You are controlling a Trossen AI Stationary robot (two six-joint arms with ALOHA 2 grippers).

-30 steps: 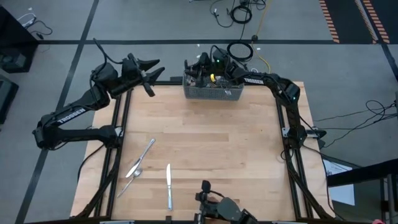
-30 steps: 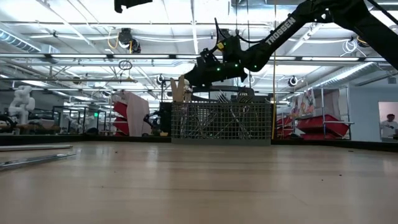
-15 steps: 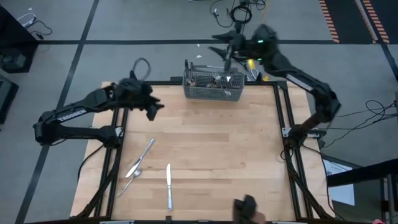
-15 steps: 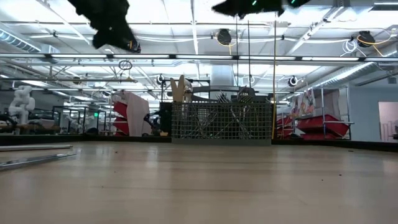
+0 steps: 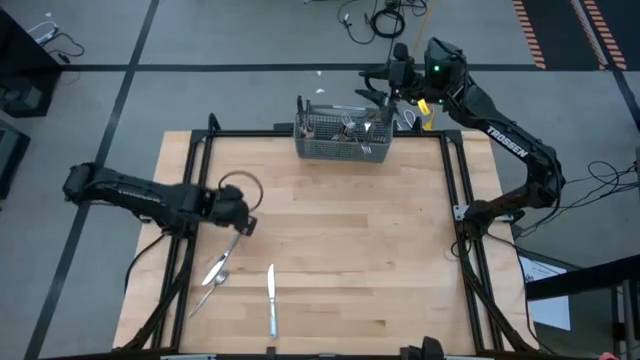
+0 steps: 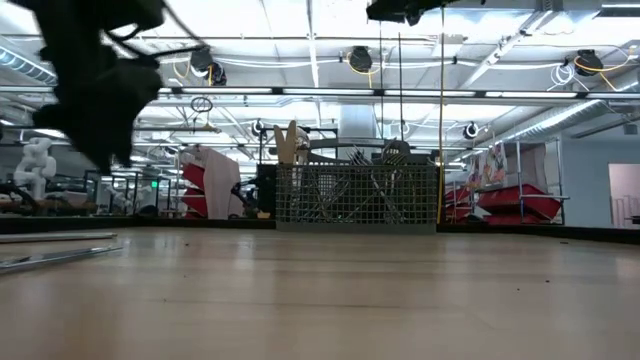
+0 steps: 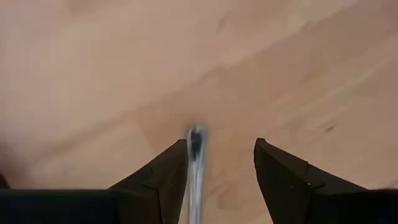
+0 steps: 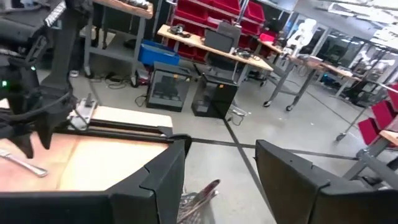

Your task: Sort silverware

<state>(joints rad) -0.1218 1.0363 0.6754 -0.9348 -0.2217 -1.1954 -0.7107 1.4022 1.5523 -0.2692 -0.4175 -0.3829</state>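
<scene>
Left gripper point(image 5: 243, 226): lowered from the far-left corner to the left-edge silverware point(image 5: 225, 259), fingers open astride one handle; pickup likely next. Right gripper point(image 5: 383, 82): lifted off the basket point(image 5: 343, 150) at the worktop's far edge, fingers open, empty.

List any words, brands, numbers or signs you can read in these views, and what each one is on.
"TROSSEN": white lettering along the right arm in the high view.
Left arm: white lettering there too, too blurred to read.
Green lit sign in the room behind, low view: too small to read.
Wire basket, silverware and table: no text visible.
</scene>
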